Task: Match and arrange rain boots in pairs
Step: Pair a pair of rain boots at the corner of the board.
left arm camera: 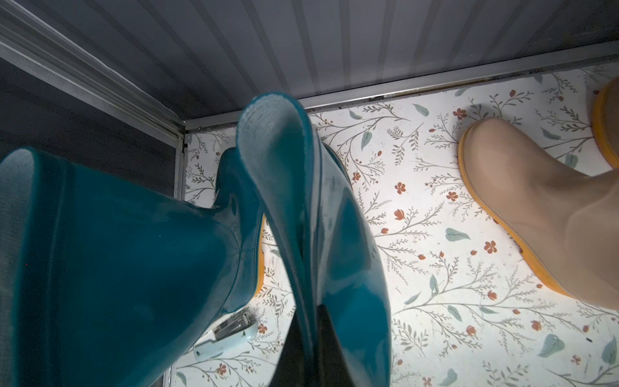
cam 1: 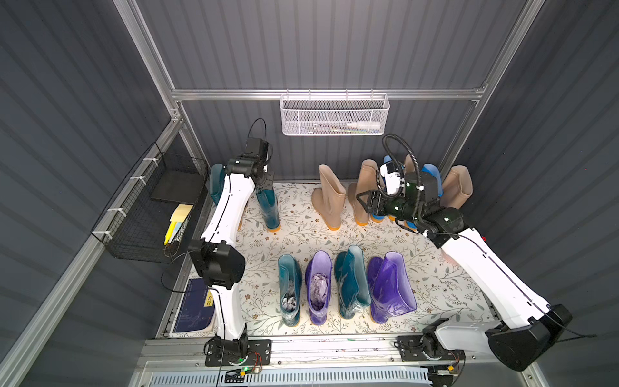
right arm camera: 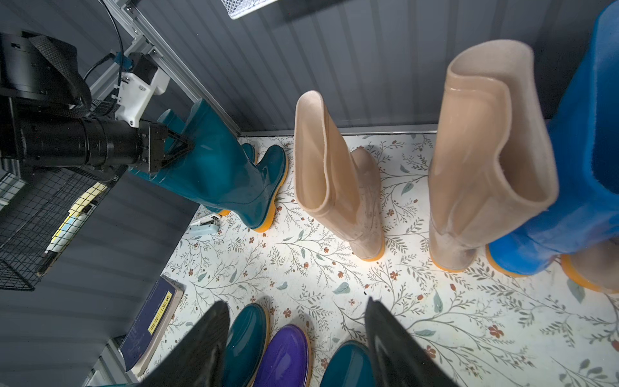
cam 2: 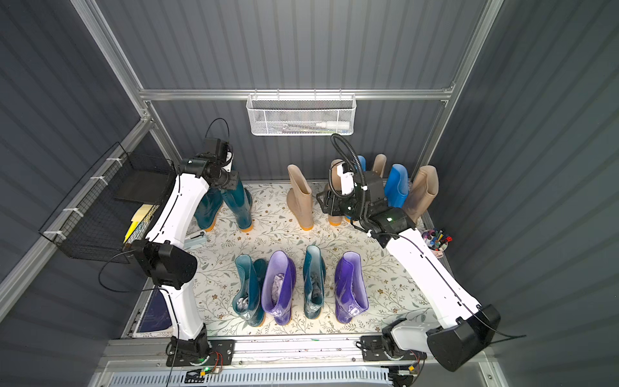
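Floral mat. Front edge: four boots, teal and purple alternating, unpaired. Back left corner: teal boot beside its mate, left gripper pinching its cuff flat. Rubber soft, glossy, probably slippery; cuff folds, best hold. Right gripper spread, empty, near beige boots. Stapler by the sole, in the way.

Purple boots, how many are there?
2. Both stand in the front row: one purple boot between two teal boots, the other at the row's end nearer the right arm. None seems hidden.
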`<state>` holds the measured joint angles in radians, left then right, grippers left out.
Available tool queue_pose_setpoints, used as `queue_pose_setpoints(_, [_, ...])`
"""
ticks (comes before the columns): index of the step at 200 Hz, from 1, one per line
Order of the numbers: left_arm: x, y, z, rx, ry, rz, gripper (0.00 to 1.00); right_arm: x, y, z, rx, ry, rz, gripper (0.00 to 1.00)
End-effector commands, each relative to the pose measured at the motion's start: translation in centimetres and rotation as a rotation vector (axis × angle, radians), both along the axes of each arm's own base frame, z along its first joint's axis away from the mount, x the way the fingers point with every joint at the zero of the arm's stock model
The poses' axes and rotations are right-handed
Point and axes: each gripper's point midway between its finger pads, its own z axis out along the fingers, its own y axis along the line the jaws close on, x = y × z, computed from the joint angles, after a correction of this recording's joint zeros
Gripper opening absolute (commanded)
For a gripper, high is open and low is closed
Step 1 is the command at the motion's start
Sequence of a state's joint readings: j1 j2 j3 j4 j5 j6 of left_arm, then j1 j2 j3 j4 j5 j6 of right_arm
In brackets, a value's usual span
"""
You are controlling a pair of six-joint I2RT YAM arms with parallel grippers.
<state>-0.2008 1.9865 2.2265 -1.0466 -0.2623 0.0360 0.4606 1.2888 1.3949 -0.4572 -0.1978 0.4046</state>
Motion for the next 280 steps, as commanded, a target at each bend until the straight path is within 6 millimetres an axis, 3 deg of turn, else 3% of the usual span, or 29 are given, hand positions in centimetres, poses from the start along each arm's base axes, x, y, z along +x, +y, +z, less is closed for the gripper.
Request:
queue_pose_setpoints(1, [2.2,0.9,4.4,-0.016,-0.167,-0.025,0.0,-0.7,-0.8,0.8,0.003,-0.007,-0.019,0.68])
queue_pose_setpoints(52, [3.0,2.4,4.4,0.007,-0.166,-0.078,0.0,-1.0,-1.0,0.6,0.003,-0.005,-0.023,0.68])
queue_pose_setpoints(118, [3.1,4.3,2.9,0.061,-0.113,-0.102,0.0,-1.1,-1.1,0.4,0.0,-0.003,-0.025,0.68])
queue_pose_setpoints(178, [3.0,5.8,3.2,0.111,-0.117,-0.098,0.0,-1.2,-1.1,0.3,0.001,-0.001,-0.023,0.68])
queue_pose_setpoints(271, [2.6,6.1,3.0,0.107,-0.111,-0.106,0.0,-1.1,-0.8,0.3,0.009,0.01,-0.013,0.68])
queue_pose_setpoints(280, [2.5,6.1,3.1,0.103,-0.115,-0.102,0.11,-1.1,-0.7,0.3,0.01,0.009,-0.012,0.68])
